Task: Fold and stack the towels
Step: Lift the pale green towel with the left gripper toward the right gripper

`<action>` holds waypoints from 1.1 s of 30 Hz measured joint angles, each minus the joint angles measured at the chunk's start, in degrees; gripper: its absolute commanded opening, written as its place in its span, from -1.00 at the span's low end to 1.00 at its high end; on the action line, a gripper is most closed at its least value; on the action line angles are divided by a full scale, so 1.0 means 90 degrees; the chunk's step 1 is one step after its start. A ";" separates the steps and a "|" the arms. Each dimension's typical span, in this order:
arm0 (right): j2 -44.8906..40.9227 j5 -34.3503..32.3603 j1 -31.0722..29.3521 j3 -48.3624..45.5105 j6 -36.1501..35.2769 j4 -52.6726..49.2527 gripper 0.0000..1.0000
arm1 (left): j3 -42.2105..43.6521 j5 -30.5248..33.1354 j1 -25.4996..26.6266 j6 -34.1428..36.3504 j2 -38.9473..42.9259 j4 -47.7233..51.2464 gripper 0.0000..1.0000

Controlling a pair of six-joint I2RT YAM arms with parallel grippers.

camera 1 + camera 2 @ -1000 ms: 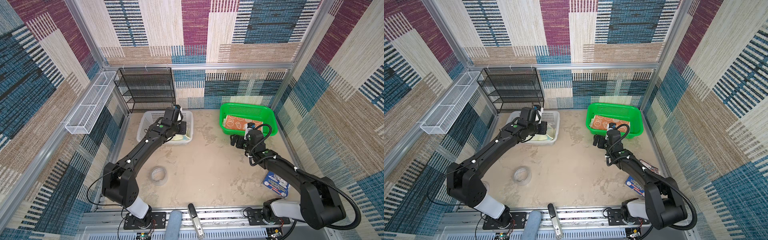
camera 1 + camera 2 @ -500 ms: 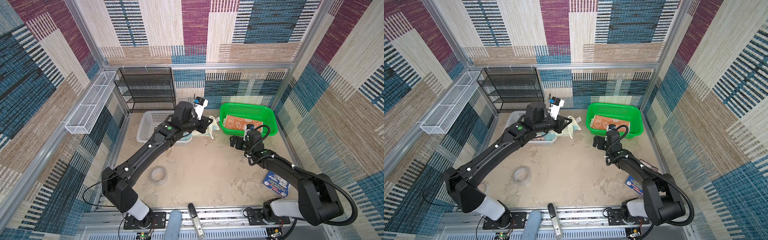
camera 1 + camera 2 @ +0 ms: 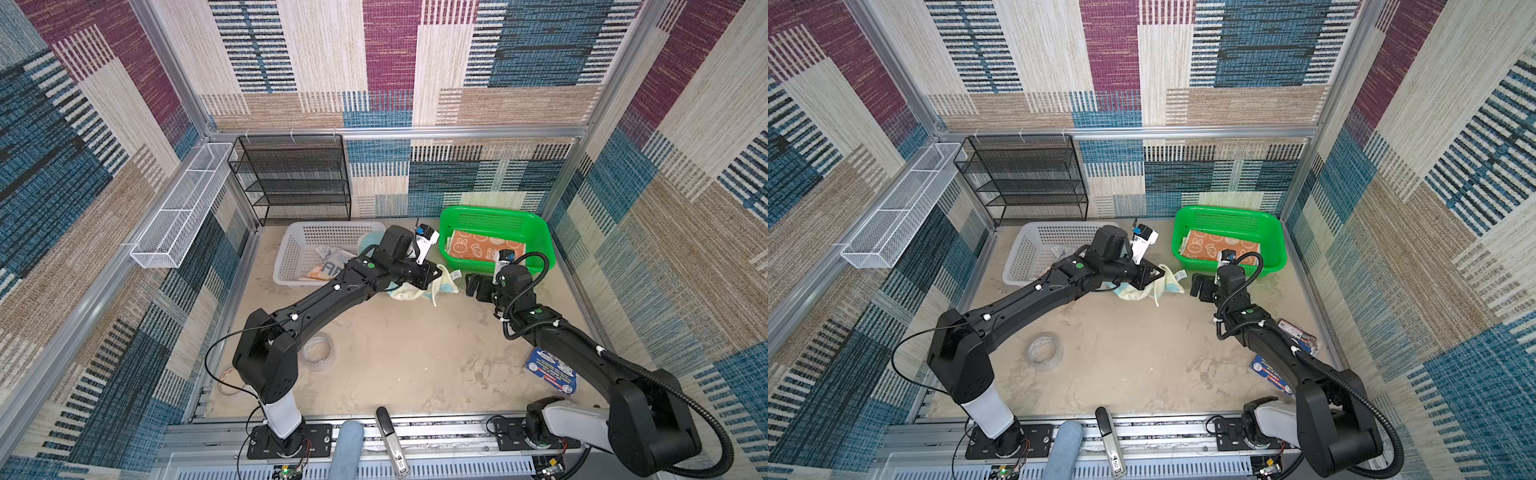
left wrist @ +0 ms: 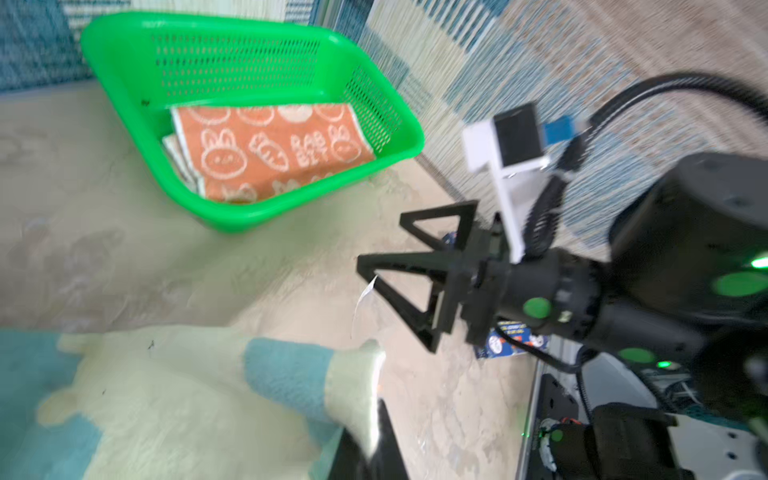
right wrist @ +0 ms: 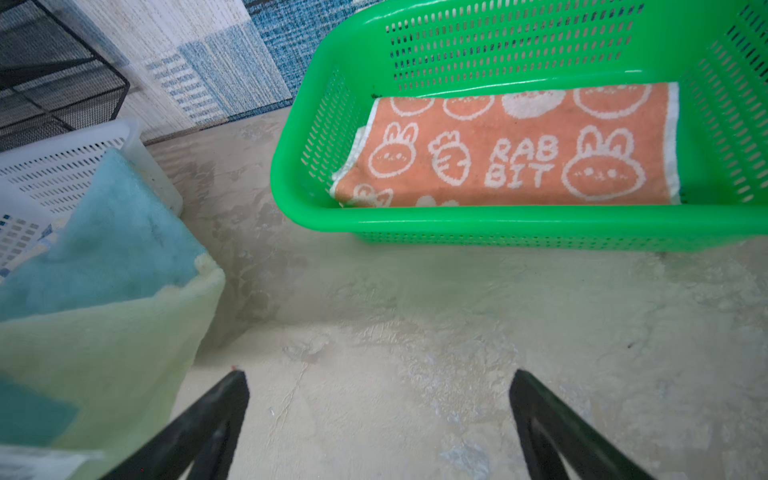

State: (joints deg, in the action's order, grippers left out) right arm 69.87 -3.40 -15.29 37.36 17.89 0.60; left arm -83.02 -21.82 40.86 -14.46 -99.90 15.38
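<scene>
Where the pale yellow/teal towel is: hanging bunched from the left claw, between the white basket and the green basket. Its low folds look like they reach the worktop, can't say for sure.
Left claw: pinched tight on that towel's upper edge.
Left arm: stretched long on a diagonal from the near rail, wrist just past the white basket's corner.
Right claw: jaws wide apart, nothing in them, aimed at the towel, near it but not touching.
Right arm: low, elbow bent, claw just in front of the green basket.
Orange RABBIT towel: lying flat inside the green basket.
Cream lettered towel: in the white basket.
Room: bare worktop in the middle between the arms. Tape roll sits by the left arm, blue packet beside the right arm, near the wall.
</scene>
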 measured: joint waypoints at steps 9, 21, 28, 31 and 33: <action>0.0163 0.1256 -0.0240 -0.0189 -0.0182 0.0083 0.84 | 0.0668 0.0282 -0.0085 -0.0046 -0.0160 0.0104 -1.00; -0.0097 0.1984 -0.1066 -0.0981 -0.1382 0.1343 0.53 | 0.0838 0.0221 -0.0155 0.0141 0.0124 0.0143 -1.00; 0.0546 0.2424 -0.1098 -0.0950 -0.1819 0.1807 0.53 | 0.0843 0.0401 -0.0231 0.0476 0.0340 0.0423 -1.00; 0.0945 0.2584 -0.1110 -0.0646 -0.1838 0.1921 0.47 | 0.0850 0.0457 -0.0248 0.0583 0.0398 0.0605 -1.00; 0.1256 0.2691 -0.1110 -0.0442 -0.1853 0.2057 0.38 | 0.0882 0.0568 -0.0270 0.0631 0.0459 0.0712 -1.00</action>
State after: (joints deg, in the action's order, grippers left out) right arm 81.17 20.82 -25.28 33.39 1.21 19.11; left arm -75.09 -16.71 38.44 -8.78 -95.77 21.78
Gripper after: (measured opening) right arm 0.721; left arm 0.066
